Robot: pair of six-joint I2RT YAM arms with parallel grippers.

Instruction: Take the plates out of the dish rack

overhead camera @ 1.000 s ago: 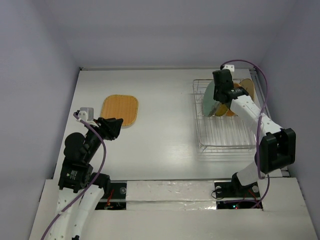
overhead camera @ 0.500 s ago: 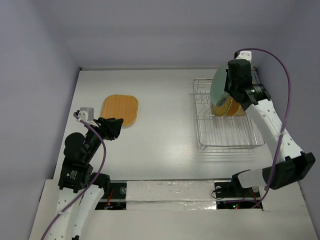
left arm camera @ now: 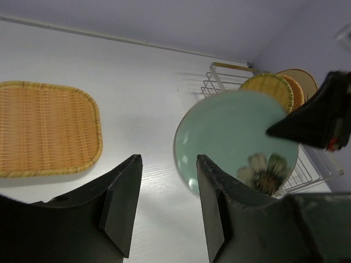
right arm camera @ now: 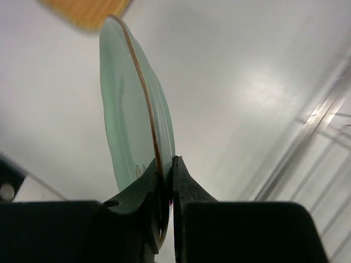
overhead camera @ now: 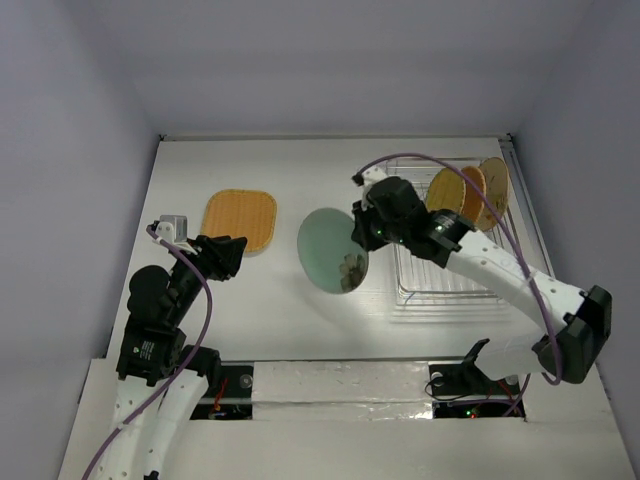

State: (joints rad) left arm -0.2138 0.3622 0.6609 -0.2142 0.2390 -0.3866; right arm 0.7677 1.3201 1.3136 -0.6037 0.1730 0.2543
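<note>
Top external view: the pale green plate [overhead camera: 332, 250] is being held by its rim in the right gripper [overhead camera: 362, 228], jaws pinched on it. The plate is being kept on edge over the table [overhead camera: 300, 170], just left of the dish rack [overhead camera: 450, 290], its flower motif at the lower right. A mustard plate [overhead camera: 446, 192], an orange plate [overhead camera: 472, 188] and a beige plate [overhead camera: 493, 185] are being kept upright in the rack's far slots. The rounded-square orange plate [overhead camera: 240, 221] is lying flat on the table, well left of the rack. The left gripper [overhead camera: 225, 255] is being held just beside that plate's near right corner, touching nothing. Left wrist view: the left gripper [left arm camera: 168, 160] is being held with its jaws apart and nothing between them; beyond them the green plate [left arm camera: 230, 137] is being presented face-on, pinched at its right rim by the right gripper [left arm camera: 312, 118], with the rack [left arm camera: 211, 85] behind. Right wrist view: the right gripper [right arm camera: 167, 164] is being kept clamped on the green plate's [right arm camera: 131, 104] lower edge, one jaw on each face.
</note>
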